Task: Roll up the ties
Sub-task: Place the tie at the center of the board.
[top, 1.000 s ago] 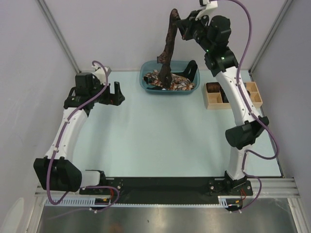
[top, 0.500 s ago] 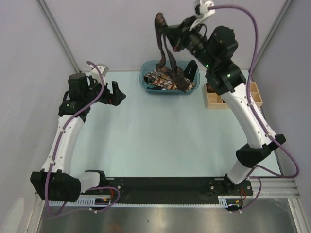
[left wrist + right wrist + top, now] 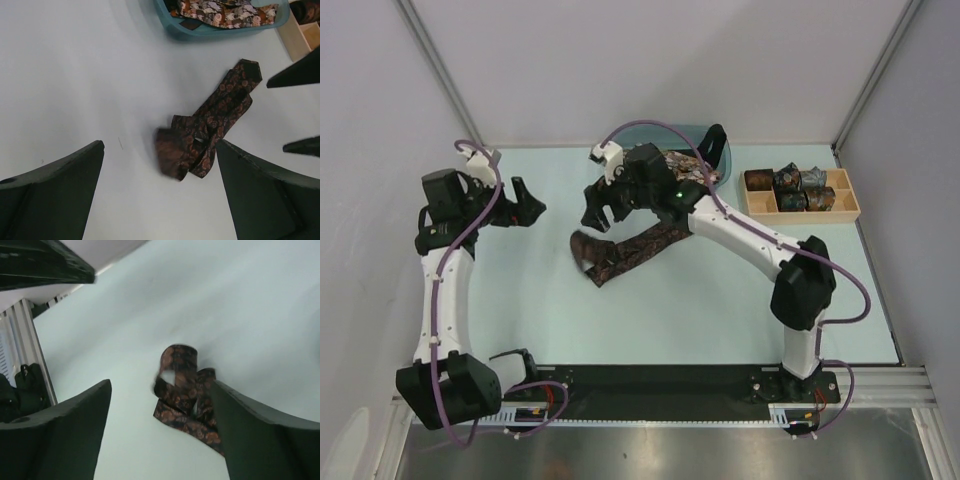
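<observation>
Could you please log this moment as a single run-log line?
brown tie: unrolled, bunched on table | right gripper: open, above tie | left gripper: open, empty

A pale mint table [image 3: 670, 310] fills the floor of a booth with plain lilac-grey walls [image 3: 620, 60] and slanting metal corner posts [image 3: 440, 70]. At the far edge sits a teal plastic tub [image 3: 225, 33]; to its right, apart from it, stands a low wooden box [image 3: 798, 212] divided into compartments. Along the near edge runs a black base plate [image 3: 660, 378], with a ribbed metal rail [image 3: 880, 380] beside it.
</observation>
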Tool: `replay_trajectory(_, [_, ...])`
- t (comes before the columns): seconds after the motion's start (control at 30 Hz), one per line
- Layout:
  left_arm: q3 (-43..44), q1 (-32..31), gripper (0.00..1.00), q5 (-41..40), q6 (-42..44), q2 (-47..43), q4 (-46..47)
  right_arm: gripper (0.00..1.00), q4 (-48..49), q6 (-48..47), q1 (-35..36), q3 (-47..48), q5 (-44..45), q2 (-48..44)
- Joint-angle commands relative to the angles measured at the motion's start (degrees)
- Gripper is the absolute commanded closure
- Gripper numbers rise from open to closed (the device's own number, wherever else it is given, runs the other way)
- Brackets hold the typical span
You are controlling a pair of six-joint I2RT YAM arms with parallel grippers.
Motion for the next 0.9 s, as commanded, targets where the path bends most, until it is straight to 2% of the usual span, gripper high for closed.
replay_trajectory(0.0, [-0.35,0.35,0.01,7.48,7.65,-0.11,-0.70,0.09,-8.41,-0.37,-6.91,6.99,-7.63,-1.77])
replay_trajectory(0.1, [0.35,-1.84,0.00,12.15,14.84,2.53,-3.24,0.10,-11.84,-1.95,-14.73,-0.10,-9.75,-4.84])
replay_trajectory(0.17, [0.53,-8.15,0.01,9.71,19.52,4.28,-6.49,0.13,-13.25,-4.57,-19.13,-3.81,-9.76,-6.25])
replay_trajectory(0.2, [0.27,-10.87,0.01,8.30,23.19,5.77,-6.94,0.18,-13.52,-5.37,-20.27,-5.40,-9.41,-6.26])
replay_trajectory(0.23, [-0.17,-17.08,0.00,7.42,24.97,6.39,-7.47,0.21,-13.43,-6.08,-22.02,-8.02,-9.06,-6.26])
replay_trajectory(0.3, [-1.22,-22.65,0.01,4.87,28.75,9.02,-7.47,0.28,-13.08,-8.44,-22.83,-9.71,-8.01,-4.94])
replay_trajectory(0.33, [-1.31,-27.73,0.01,4.34,29.99,10.08,-7.39,0.30,-12.82,-8.89,-23.35,-10.68,-7.65,-4.16])
replay_trajectory(0.43, [-1.75,-34.60,0.06,1.70,34.91,15.35,-6.51,0.35,-12.73,-10.30,-24.85,-10.51,-7.56,-0.64])
replay_trajectory(0.57, [-2.99,-38.32,0.08,-2.78,39.84,20.80,-3.79,0.40,-13.69,-11.27,-25.91,-7.71,-8.35,4.72])
replay_trajectory(0.8, [2.99,-43.24,0.08,-8.14,39.58,29.60,1.13,0.58,-13.43,-11.09,-26.00,-5.59,-8.97,10.97])
replay_trajectory(0.87, [3.95,-44.82,0.07,-10.25,38.79,31.96,3.86,0.59,-12.64,-10.83,-25.56,-5.33,-8.44,12.28])
